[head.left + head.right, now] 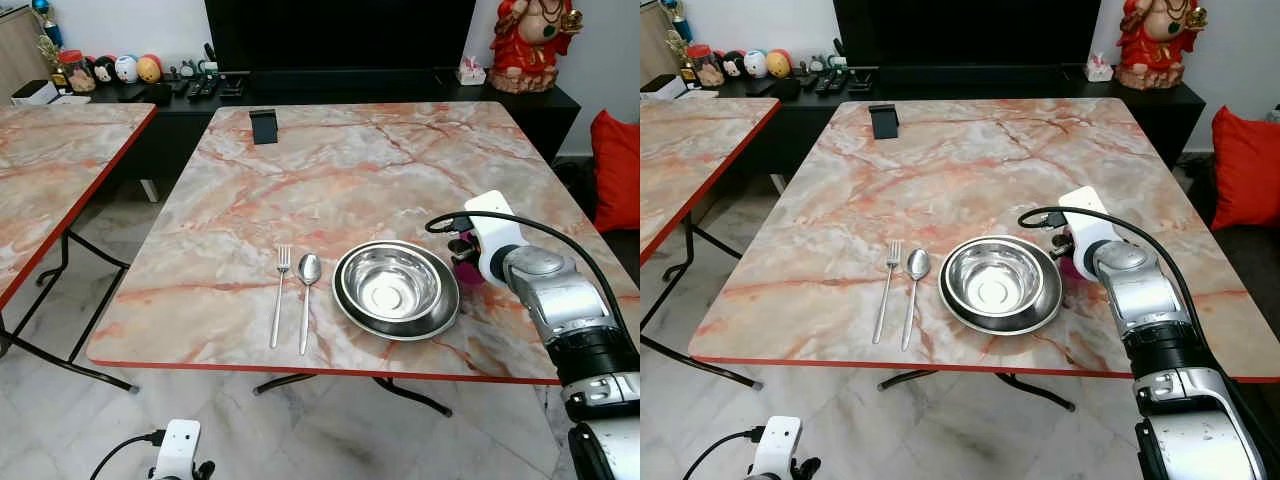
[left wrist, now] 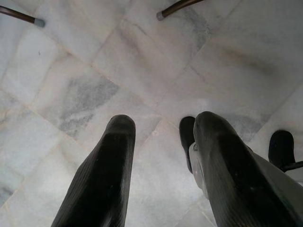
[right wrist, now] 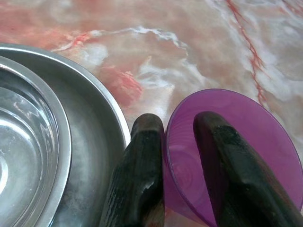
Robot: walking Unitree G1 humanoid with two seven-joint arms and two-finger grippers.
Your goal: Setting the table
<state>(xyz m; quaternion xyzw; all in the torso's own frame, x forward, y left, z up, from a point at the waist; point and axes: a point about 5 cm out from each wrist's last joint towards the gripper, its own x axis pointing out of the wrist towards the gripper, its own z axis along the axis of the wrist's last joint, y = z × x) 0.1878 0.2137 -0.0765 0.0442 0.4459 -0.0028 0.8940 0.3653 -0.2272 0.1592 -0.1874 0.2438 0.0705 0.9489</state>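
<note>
Placing the cup beside the plate and bowl at the near edge of the table.

The right tool [image 3: 177, 165] straddles the wall of a purple cup [image 3: 246, 142], one finger outside and one inside the rim, just to the right of a steel plate [image 1: 352, 300] that carries a steel bowl [image 1: 395, 280]; a fork [image 1: 280, 295] and spoon [image 1: 306, 290] lie parallel to the plate's left on the marble-patterned table [image 1: 330, 170]. To do this well, the cup should probably be kept upright with its base flat, clear of the plate rim, as the open fingers draw away. The left tool [image 2: 158, 170] hangs idle over the floor, fingers spread.
</note>
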